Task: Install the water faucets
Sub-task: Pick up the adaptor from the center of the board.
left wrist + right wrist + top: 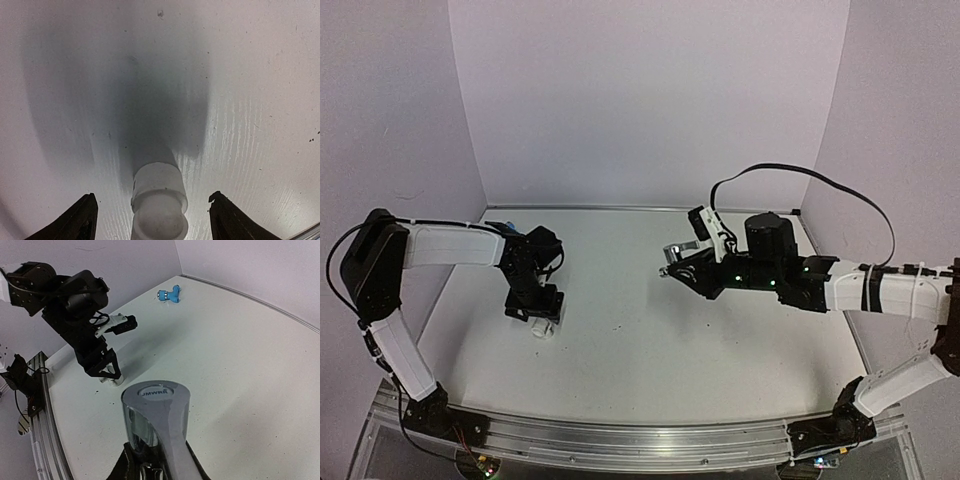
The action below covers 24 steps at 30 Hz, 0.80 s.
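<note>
White table (720, 345) between lilac walls (640, 100) bears a blue faucet (170, 294).

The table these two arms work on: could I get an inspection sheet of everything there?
Surface: white table, a few dark specks.
Job's things: blue faucet lying near the far-left corner; silver faucet held in the right gripper.
Clutter: nothing seen besides a white fitting.
Grippers: left gripper open, fingers either side of the fitting with gaps; right gripper shut on the silver faucet.
Cables: black cable loops above the right arm.
Surroundings: pale walls; metal rail at the near edge.
</note>
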Each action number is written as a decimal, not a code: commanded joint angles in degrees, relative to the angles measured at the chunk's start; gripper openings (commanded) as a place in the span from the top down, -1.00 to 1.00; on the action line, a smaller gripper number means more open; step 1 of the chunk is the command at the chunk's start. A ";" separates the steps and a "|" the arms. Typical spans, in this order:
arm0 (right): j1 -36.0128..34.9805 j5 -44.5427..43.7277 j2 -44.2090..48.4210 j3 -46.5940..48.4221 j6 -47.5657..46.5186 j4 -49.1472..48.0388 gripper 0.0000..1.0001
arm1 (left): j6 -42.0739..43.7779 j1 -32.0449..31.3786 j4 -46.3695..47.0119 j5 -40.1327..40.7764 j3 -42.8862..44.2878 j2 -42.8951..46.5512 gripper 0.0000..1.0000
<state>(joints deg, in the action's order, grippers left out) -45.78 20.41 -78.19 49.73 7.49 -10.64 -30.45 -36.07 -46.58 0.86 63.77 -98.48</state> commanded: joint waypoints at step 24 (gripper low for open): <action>-0.06 7.93 3.93 -0.14 -21.06 -14.87 1.00 | -1.32 6.21 16.96 -55.80 14.02 11.80 1.00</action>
<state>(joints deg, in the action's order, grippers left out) -45.78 22.72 -77.91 48.23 -2.48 -12.40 -27.28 -31.65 -43.92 -25.29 72.42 -94.21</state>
